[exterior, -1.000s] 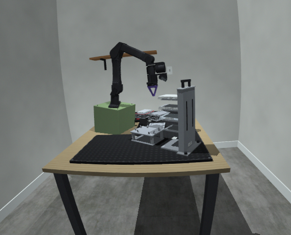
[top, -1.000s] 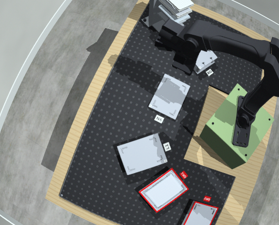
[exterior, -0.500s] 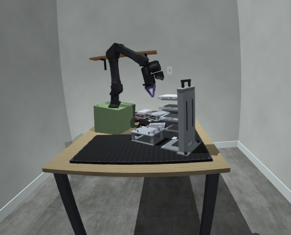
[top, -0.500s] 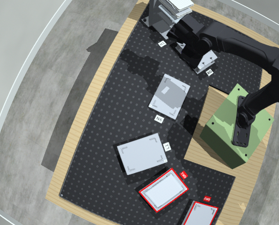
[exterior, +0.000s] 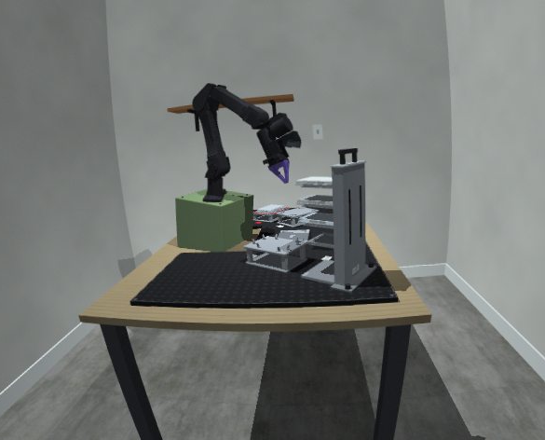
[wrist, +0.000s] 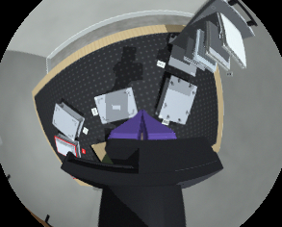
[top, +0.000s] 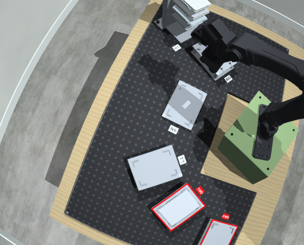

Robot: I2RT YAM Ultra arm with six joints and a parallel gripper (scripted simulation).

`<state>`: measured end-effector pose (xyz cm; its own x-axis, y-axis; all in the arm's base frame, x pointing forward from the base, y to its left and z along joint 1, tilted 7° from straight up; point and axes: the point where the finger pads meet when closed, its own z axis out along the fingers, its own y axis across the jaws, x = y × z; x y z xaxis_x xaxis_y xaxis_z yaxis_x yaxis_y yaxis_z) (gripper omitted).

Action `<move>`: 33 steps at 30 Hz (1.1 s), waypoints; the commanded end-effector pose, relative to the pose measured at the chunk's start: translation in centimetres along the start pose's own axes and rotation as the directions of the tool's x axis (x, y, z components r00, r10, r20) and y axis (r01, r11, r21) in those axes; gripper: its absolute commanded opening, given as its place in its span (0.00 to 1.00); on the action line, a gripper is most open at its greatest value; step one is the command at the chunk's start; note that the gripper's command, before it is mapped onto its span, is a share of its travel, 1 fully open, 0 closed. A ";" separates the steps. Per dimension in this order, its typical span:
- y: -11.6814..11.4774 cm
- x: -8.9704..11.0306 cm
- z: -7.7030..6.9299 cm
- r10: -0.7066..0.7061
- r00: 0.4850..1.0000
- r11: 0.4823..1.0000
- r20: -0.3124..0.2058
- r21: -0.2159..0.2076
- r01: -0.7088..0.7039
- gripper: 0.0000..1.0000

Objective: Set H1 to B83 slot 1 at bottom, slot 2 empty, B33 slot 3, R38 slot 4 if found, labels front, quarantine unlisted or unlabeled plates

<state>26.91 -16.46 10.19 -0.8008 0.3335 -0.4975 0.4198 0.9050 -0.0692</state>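
Observation:
The plate hotel H1 (top: 186, 15) stands at the far end of the black deck, and it also shows in the exterior view (exterior: 347, 222). White plates sit on its upper shelves (exterior: 316, 181); their labels are too small to read. My gripper (exterior: 281, 175) (top: 215, 63) has purple fingers, is shut and holds nothing. It hangs in the air above the regrip nest RG, in front of the hotel at about the height of the top shelf. In the wrist view the fingertips (wrist: 143, 130) point down at the deck. One white plate lies in QR1 (top: 177, 206).
The recovery nest N6 (top: 185, 104), the landing nest L1 (top: 154, 167) and the red-framed nest QR2 (top: 220, 231) show bare tops with locator marks. The arm's green base block (top: 254, 136) stands at the right side of the table.

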 end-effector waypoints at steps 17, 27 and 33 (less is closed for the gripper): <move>0.1 -0.9 -0.4 0.161 0.947 0.983 0.277 0.044 -0.180 0.00; 0.1 -0.9 -0.4 0.230 0.890 0.962 0.393 0.047 -0.269 0.00; -2.2 -2.2 -1.0 0.232 0.875 0.959 0.425 0.048 -0.278 0.00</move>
<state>26.71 -17.68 10.22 -0.4707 0.4196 -0.7762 0.6473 0.7620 0.0195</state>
